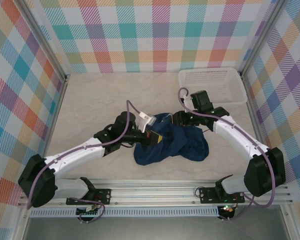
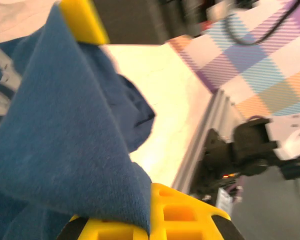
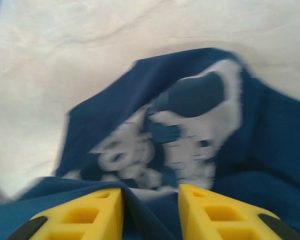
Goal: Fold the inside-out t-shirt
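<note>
1. Between the left jaws, pressed together on it: a thin layer of the t-shirt point(image 1: 172, 145), draped over the lower yellow finger point(image 2: 180, 215) in the left wrist view.
2. Between the two pairs of jaws, on the counter point(image 1: 95, 100): the bulk of the garment, bunched in a rumpled navy heap, with no flat panel, no straight edge and no sleeve laid out.
3. Just ahead of the right jaws: the white print point(image 3: 190, 130), facing up on creased cloth; hard to tell which face of the fabric is outward.
4. At the right jaws: spread part-way, with a ridge of cloth lying in the gap, apparently not pinched.
5. Well beyond the right jaws: a white basket point(image 1: 212, 85), apart from the work.
6. By way of judgement: early in the job. Spreading and flattening not yet done, turning right side out possibly needed, every fold left to make.
</note>
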Controlling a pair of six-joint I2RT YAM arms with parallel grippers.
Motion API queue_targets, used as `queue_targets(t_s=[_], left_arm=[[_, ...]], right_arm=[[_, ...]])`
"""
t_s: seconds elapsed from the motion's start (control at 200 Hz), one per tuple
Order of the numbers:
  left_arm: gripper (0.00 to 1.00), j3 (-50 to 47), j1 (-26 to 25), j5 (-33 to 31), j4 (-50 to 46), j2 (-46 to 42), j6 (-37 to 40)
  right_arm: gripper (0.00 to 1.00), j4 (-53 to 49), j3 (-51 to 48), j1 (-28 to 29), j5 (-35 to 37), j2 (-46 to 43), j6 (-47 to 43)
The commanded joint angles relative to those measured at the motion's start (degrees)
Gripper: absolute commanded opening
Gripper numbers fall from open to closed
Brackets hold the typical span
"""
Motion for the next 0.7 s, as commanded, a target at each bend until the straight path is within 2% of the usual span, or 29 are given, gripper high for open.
queue_targets(t_s=[0.0,0.14,0.215,0.335,0.395,0.51,0.56,0.695], left_arm=[[0.00,-0.22,1.32,7.83,3.68,-2.83,-2.68],[0.00,1.06,3.10,8.43,1.93,-1.55,-2.32],[0.00,1.46,3.96,8.85,1.46,-1.19,-1.91],[0.00,1.83,4.71,8.80,1.31,-1.39,-1.56],[0.00,2.36,4.89,8.49,0.32,-1.15,-1.02],[0.00,2.87,5.08,8.46,-0.45,-1.12,-0.86],[0.00,3.07,5.14,8.51,-0.78,-1.08,-0.85],[0.00,3.15,5.16,8.34,-1.35,-1.75,-0.73]], right_arm=[[0.39,-3.99,-1.35,1.77,8.43,-5.14,-6.65],[0.44,-2.45,-7.77,5.51,-3.23,-17.98,-10.99],[0.43,-1.17,-10.77,7.84,-6.18,-22.90,-11.93],[0.38,2.46,-13.76,10.51,-12.65,-23.65,-12.21],[0.37,5.40,-15.02,12.39,-13.30,-23.13,-11.62],[0.34,7.25,-16.07,13.70,-8.11,-20.27,-10.14],[0.33,6.68,-15.86,13.96,-2.36,-18.32,-9.01],[0.39,9.11,-16.35,14.08,8.50,-15.69,-7.60]])
